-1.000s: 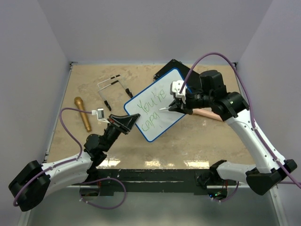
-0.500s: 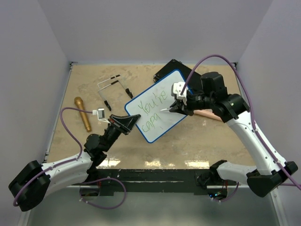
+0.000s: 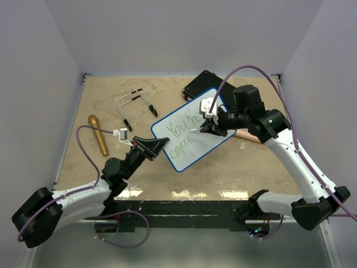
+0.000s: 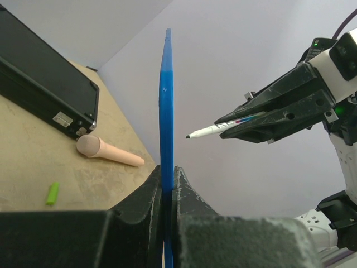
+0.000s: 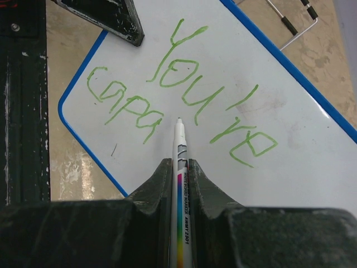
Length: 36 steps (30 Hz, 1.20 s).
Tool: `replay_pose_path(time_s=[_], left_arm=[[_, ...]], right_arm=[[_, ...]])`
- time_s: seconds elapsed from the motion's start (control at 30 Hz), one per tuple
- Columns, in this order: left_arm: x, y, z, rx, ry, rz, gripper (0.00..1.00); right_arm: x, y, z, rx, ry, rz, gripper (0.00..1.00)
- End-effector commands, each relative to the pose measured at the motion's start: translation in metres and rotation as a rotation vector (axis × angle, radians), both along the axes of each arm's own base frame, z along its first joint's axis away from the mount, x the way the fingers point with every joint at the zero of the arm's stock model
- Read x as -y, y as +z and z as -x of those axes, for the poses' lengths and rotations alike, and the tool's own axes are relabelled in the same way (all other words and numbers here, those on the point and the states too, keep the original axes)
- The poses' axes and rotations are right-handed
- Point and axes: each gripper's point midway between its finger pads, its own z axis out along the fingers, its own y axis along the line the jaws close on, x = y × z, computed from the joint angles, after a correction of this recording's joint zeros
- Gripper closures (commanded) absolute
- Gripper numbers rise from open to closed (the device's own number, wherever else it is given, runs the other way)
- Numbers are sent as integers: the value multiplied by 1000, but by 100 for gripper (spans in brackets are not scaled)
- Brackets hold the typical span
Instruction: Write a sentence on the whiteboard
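Note:
The whiteboard point(image 3: 192, 129), white with a blue rim, is held tilted above the table. My left gripper point(image 3: 157, 146) is shut on its lower-left edge; the left wrist view shows the board edge-on point(image 4: 166, 111) between the jaws. The sentence point(image 5: 184, 95) reads "You're" over "capa" in green. My right gripper point(image 3: 207, 127) is shut on a white marker point(image 5: 180, 162). The marker's tip points at the board, just above the end of "capa". In the left wrist view the tip point(image 4: 189, 135) stands a little off the board's face.
A black case point(image 3: 199, 84) lies behind the board. A pink microphone point(image 3: 245, 135) lies under my right arm. A golden microphone point(image 3: 98, 134) lies at the left, a wire stand point(image 3: 134, 106) behind it. A small green cap point(image 4: 52, 193) lies on the table.
The whiteboard and my left gripper have shifted slightly to the right and tilted. My right gripper with the marker has barely moved.

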Motion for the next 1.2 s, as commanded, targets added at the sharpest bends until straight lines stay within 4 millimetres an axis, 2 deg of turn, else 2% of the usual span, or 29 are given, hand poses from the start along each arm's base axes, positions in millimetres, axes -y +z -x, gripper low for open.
replay_pose_path(time_s=[0.0, 0.17, 0.43, 1.17], left_arm=[[-8, 63, 10, 133, -28, 177, 100], [-4, 63, 10, 135, -37, 175, 100], [-7, 70, 11, 150, -27, 178, 100], [-11, 83, 13, 195, -11, 190, 100]], right_arm=[[-3, 17, -8, 69, -17, -12, 100], [-9, 9, -8, 47, -10, 11, 100], [-3, -4, -11, 43, -40, 48, 100], [-1, -13, -13, 28, -63, 61, 100]])
